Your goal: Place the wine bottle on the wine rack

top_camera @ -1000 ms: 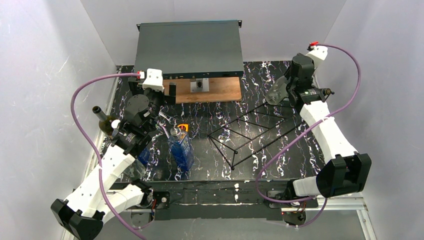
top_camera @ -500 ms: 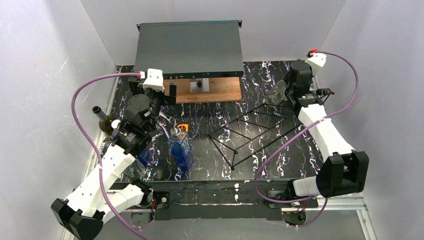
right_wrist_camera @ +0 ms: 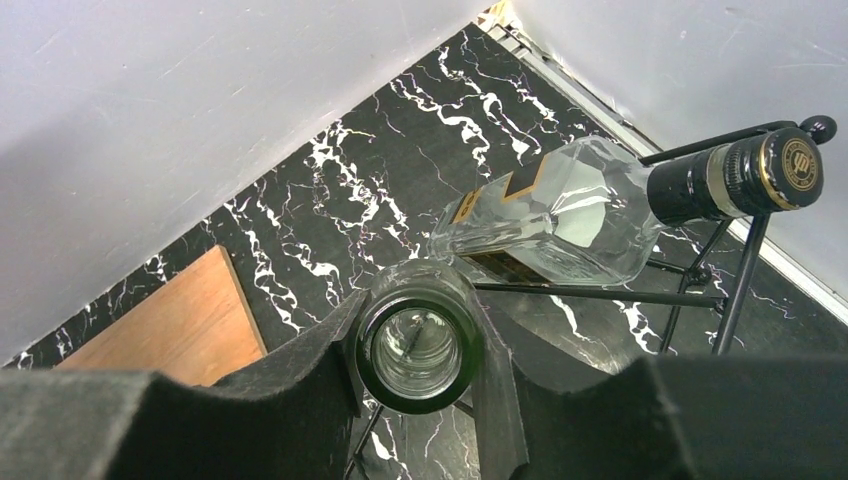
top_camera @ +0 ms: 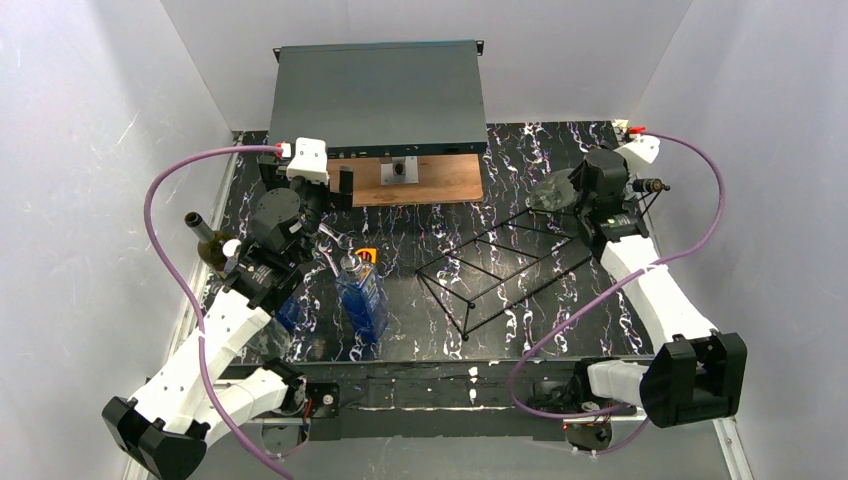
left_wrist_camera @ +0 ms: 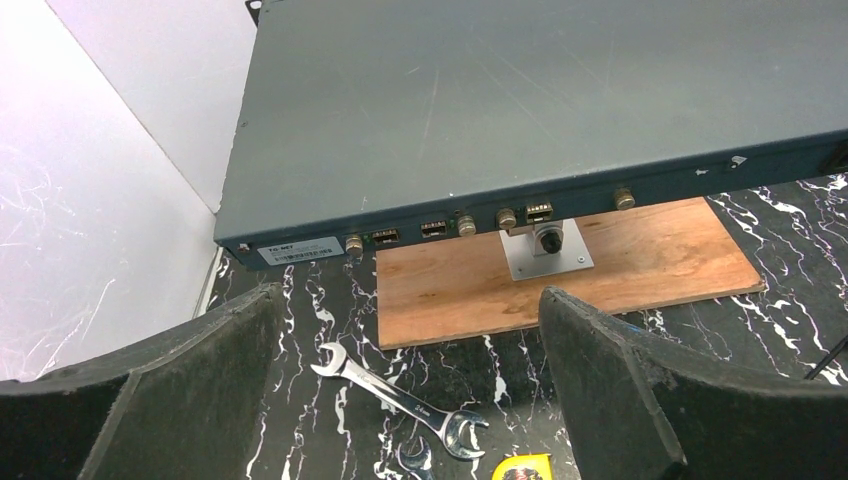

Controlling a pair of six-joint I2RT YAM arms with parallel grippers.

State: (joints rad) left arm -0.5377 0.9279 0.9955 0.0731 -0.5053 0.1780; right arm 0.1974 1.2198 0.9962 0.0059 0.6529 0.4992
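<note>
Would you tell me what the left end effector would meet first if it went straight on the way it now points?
Most likely the wooden board, or the grey chassis just behind it; depth is unclear. The open left end effector holds nothing.

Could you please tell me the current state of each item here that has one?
left tool: open, empty
clear bottle: uncapped, held at the neck
right tool: shut on the clear bottle
capped bottle: cap on, lying on the wine rack
blue bottle: upright
dark bottle: standing
</note>
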